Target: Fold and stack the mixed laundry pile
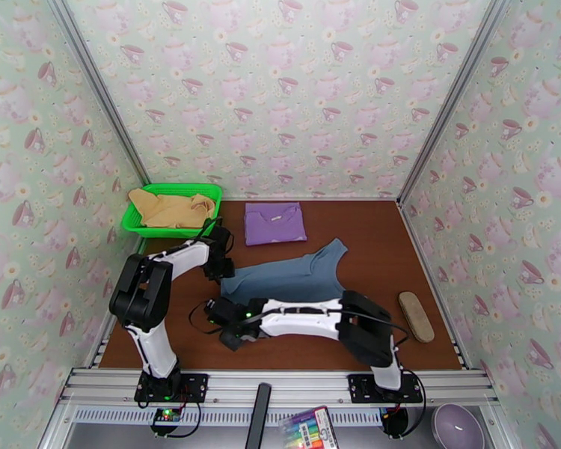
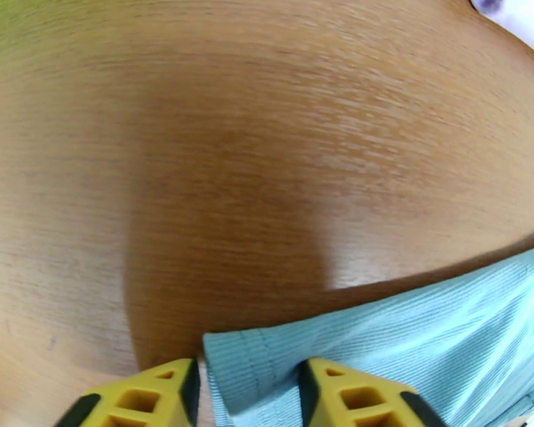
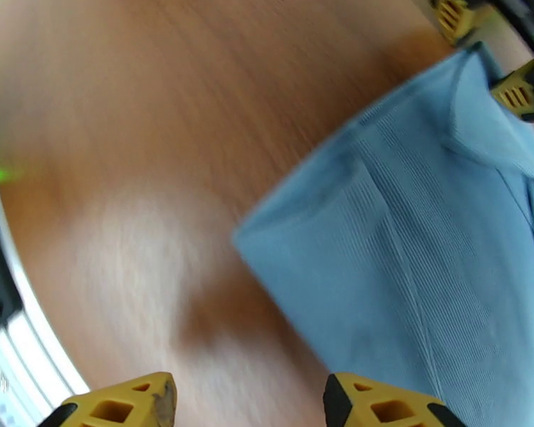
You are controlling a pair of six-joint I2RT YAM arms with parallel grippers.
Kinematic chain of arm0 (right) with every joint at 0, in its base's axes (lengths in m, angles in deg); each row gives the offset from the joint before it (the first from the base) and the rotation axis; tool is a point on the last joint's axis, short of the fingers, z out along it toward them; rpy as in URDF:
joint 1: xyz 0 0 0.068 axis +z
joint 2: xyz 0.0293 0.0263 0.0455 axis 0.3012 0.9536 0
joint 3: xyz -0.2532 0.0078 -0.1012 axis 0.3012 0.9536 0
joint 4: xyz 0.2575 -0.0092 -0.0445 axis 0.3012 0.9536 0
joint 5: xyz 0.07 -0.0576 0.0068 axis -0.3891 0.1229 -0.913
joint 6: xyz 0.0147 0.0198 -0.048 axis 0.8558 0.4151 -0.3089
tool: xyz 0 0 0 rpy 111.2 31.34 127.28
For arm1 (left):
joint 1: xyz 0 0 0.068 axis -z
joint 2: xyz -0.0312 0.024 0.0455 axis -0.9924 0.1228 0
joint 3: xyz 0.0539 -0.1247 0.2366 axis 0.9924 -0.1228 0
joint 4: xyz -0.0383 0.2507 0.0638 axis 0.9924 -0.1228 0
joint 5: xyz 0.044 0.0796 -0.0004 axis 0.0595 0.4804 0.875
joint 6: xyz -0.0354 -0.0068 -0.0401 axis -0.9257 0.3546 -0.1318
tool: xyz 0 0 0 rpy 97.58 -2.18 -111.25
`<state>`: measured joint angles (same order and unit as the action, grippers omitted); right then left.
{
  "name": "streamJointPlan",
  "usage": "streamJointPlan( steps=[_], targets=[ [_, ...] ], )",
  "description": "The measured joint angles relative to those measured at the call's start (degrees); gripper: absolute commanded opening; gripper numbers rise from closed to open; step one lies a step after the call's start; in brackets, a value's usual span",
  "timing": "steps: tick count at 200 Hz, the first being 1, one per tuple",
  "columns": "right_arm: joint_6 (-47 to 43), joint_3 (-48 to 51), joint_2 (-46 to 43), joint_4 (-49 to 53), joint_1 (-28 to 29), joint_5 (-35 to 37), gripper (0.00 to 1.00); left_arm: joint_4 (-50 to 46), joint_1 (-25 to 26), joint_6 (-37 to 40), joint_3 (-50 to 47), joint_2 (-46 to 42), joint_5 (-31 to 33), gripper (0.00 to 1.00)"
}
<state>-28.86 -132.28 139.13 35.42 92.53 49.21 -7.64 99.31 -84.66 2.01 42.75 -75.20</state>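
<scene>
Mid-fold on the slate-blue ribbed cloth shirt, the left gripper straddles its corner, jaws released (the right gripper gapes beside the hem); both should pinch next.

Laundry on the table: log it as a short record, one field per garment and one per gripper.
purple T-shirt: folded, lying flat at the far side of the table
slate-blue shirt: spread out unfolded, mid-table
tan-yellow garment: crumpled in the green basket, far left
left gripper: open, fingers straddling a corner of the slate-blue shirt
right gripper: open, low over bare table beside the slate-blue shirt's edge
stack: not yet started
</scene>
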Motion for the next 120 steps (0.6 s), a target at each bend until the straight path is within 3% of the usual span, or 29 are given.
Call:
streamJointPlan(
  steps=[80, 96, 109, 120],
  targets=[
    [5.2, -15.7, 12.3, 6.4, -0.1, 0.5, 0.59, 2.1, -0.2, 0.1, -1.9, -1.0, 0.1, 0.26],
    [6.4, -18.0, 14.8, 8.9, -0.1, 0.9, 0.59, 2.4, -0.2, 0.3, -1.9, -1.0, 0.0, 0.17],
    [7.3, -20.4, 15.8, 10.8, -0.1, 1.6, 0.56, 3.1, -0.2, 0.6, -2.0, -1.0, -0.8, 0.0],
    [7.6, -21.7, 16.8, 12.1, -0.1, 1.9, 0.5, 3.6, -0.2, 0.3, -2.1, -1.1, -1.2, 0.0]
  ],
)
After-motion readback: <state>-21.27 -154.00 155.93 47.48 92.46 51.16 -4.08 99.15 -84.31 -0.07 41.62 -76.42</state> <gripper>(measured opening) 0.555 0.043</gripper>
